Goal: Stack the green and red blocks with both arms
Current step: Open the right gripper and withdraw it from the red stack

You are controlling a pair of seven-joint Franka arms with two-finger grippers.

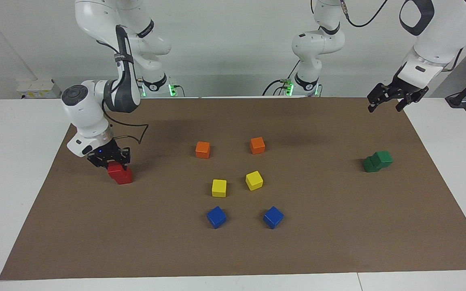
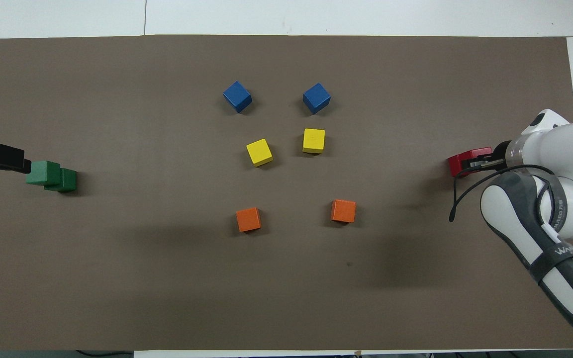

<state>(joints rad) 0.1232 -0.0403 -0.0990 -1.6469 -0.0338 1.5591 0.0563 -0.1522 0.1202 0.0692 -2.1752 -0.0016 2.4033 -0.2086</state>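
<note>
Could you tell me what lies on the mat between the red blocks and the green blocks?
Six cubes: two orange, two yellow, two blue, between the red blocks and green blocks; both views show it.

You're looking at a robotics lab — two white arms (image 1: 95, 109) bolted at the end of a white desk (image 1: 10, 161), a brown mat (image 1: 233, 250) with coloured cubes (image 1: 219, 188) laid out in pairs, cables (image 1: 277, 85) and bare walls.
</note>
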